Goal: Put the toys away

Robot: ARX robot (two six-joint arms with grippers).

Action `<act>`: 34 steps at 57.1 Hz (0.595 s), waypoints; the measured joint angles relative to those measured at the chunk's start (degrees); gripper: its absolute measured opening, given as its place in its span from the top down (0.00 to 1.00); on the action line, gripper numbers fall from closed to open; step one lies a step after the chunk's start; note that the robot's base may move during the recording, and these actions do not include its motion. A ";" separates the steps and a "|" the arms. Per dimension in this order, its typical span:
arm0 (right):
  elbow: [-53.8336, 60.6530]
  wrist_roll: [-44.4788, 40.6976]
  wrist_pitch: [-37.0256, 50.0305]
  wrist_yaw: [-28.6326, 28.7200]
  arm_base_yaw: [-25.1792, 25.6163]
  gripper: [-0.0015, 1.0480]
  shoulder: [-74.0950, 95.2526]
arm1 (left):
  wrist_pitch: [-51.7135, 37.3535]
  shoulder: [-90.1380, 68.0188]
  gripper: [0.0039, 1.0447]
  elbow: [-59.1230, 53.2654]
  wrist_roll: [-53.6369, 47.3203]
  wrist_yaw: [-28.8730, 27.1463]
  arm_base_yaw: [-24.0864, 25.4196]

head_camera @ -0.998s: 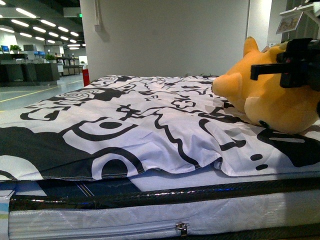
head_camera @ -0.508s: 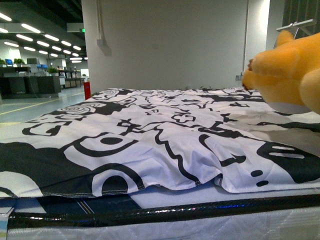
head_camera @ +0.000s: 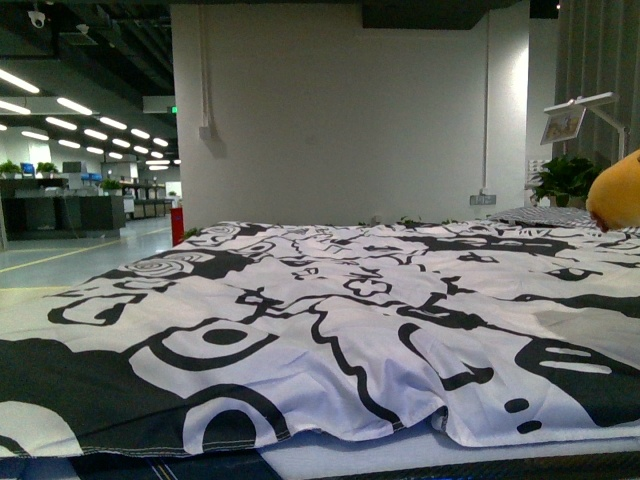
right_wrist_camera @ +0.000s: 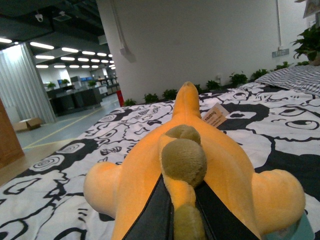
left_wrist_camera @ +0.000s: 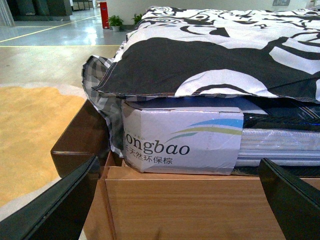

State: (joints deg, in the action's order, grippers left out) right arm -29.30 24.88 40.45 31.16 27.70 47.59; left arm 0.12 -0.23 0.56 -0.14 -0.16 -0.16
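The orange-yellow plush animal (right_wrist_camera: 200, 165) fills the right wrist view, held up over the black-and-white patterned bedspread (head_camera: 330, 320). My right gripper (right_wrist_camera: 174, 217) is shut on it, its black fingers (right_wrist_camera: 145, 215) pinching a brownish knobbed ridge on the toy. A white tag sticks out of the plush. The front view catches only a small orange edge of the plush (head_camera: 618, 192) at the far right. My left gripper (left_wrist_camera: 180, 200) is open and empty, low beside the bed, facing a wooden panel (left_wrist_camera: 180, 205).
A mattress end wrapped in printed plastic (left_wrist_camera: 182, 140) sits on a wooden bed frame with a dark brown corner (left_wrist_camera: 80, 140). A striped pillow (right_wrist_camera: 295, 77) and potted plants (head_camera: 565, 180) lie beyond the bed by the white wall. Open office floor stretches off to the left.
The plush has moved up and to the right until it is nearly out of the front view. The front view itself has risen, so only a strip of the mattress edge still shows.
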 joint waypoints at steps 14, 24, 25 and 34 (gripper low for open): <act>4.63 5.84 -1.22 6.21 6.23 0.95 -7.98 | 0.00 0.00 0.06 0.00 0.00 0.00 0.00; 6.91 6.34 -4.09 7.19 7.50 0.95 -10.82 | 0.00 0.00 0.06 0.00 0.00 0.00 0.02; 7.08 5.99 -4.55 6.97 7.34 0.95 -11.04 | 0.00 0.00 0.06 0.00 0.00 0.00 0.02; 7.48 4.87 -5.70 6.58 6.91 0.95 -11.34 | 0.00 0.00 0.06 0.00 0.00 0.00 0.00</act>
State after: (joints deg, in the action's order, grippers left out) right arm -21.82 29.76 34.74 37.74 34.61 36.25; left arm 0.12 -0.23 0.56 -0.14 -0.16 -0.16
